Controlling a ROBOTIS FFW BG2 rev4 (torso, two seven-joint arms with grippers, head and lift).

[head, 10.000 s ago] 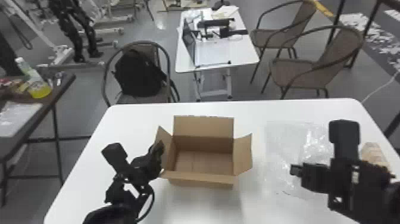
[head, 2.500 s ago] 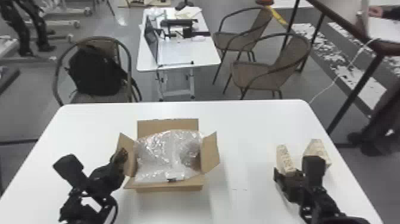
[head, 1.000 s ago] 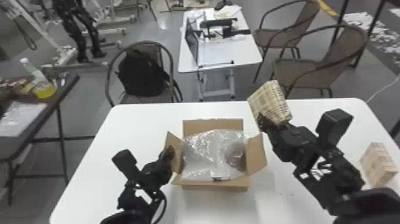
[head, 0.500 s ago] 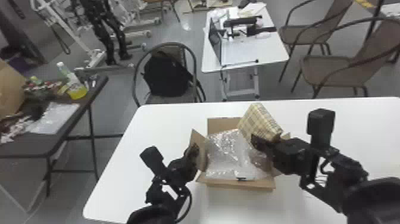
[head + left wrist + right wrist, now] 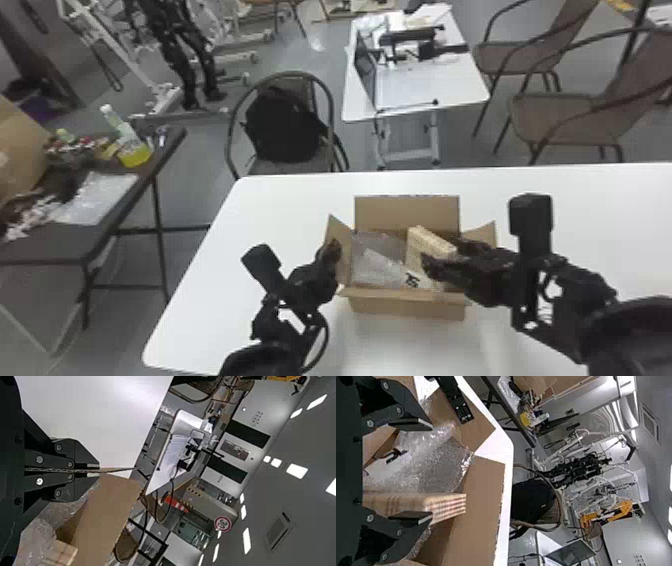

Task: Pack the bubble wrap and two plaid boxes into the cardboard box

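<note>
Holds the right hand (image 5: pixel 438 251) wide open over the robot's right side of the cardboard box (image 5: pixel 407 306). Shows one plaid box (image 5: pixel 431 241) inside, close to the spread fingers, with bubble wrap (image 5: pixel 372 257) just beside it, toward the robot's left. Cannot tell about any touch between plaid box and fingers. Pinches a side flap (image 5: pixel 338 228) at the robot's left in the left hand (image 5: pixel 334 246). Rests, carton and contents, on the white table (image 5: pixel 280 215).

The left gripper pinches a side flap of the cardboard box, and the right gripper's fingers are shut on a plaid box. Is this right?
No: the right gripper has its fingers wide apart, not shut on the plaid box, as the right wrist view shows. The left gripper pinches a side flap of the cardboard box.
</note>
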